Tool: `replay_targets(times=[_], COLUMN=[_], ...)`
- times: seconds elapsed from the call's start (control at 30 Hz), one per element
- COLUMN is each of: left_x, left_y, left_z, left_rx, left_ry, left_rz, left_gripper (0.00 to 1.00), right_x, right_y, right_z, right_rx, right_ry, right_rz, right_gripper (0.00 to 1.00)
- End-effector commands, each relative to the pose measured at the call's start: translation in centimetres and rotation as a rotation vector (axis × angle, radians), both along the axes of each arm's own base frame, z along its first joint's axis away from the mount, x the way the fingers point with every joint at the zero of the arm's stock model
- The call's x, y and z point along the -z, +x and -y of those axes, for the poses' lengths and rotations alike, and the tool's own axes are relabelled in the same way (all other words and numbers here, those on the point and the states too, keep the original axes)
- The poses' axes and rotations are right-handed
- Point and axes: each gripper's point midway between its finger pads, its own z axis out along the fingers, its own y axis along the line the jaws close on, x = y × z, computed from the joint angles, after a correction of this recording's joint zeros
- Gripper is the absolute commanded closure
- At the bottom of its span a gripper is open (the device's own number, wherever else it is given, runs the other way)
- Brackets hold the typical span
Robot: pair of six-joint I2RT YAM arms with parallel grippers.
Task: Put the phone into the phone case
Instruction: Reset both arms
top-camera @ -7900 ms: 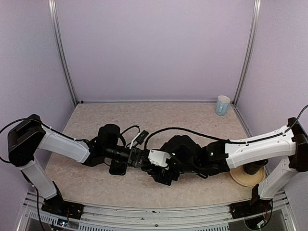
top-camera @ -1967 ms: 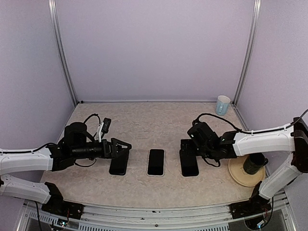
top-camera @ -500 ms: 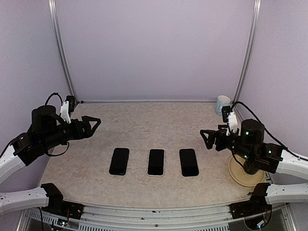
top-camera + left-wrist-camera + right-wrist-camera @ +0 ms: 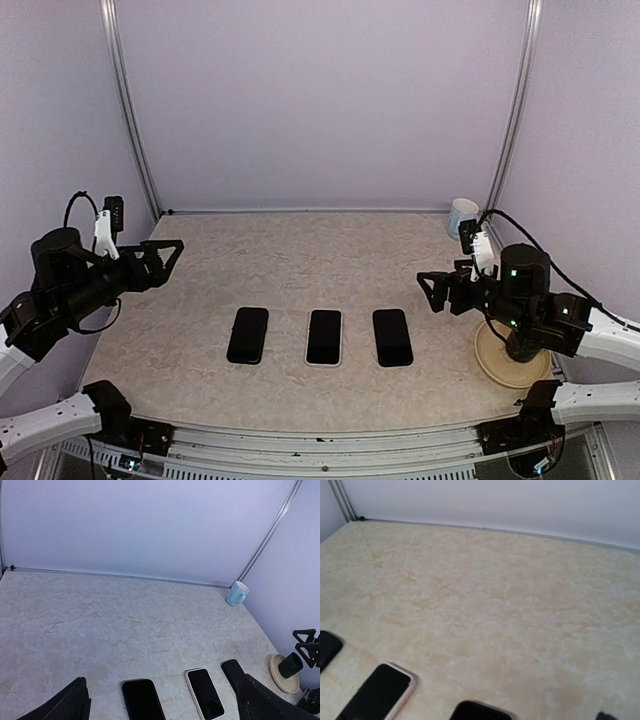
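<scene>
Three flat slabs lie in a row at the table's middle. The middle one is a black-screened phone seated in a pale-rimmed phone case, whose rim looks pinkish in the right wrist view. A black slab lies to its left and another to its right; I cannot tell whether these are phones or cases. My left gripper hangs open and empty, high at the far left. My right gripper is open and empty too, raised at the right, away from the row.
A light-blue mug stands in the back right corner. A dark cup sits on a tan plate at the right edge, under the right arm. Walls close the table on three sides.
Both arms have pulled back from the row, where they worked together earlier. In the last half second the left gripper drew further left; the right barely moved. The three slabs lie still.
</scene>
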Motion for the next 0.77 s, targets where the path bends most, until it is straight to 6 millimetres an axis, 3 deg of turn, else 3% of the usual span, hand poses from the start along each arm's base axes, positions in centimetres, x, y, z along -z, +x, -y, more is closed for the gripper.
replay_targets(times=[0.0,0.73], left_x=[0.2,0.5], left_y=[0.2,-0.1], left_z=[-0.5,-0.8], left_rx=[-0.018,-0.023], left_ry=[0.035,0.021], left_rz=[0.015,0.030], left_gripper=[0.01,0.01], right_x=[-0.5,-1.2], right_y=[-0.1,-0.2], right_z=[1.1,2.2], right_rx=[0.033,0.071], right_ry=[-0.021,-0.023], right_rz=[0.000,0.021], right_gripper=[0.00,0.00])
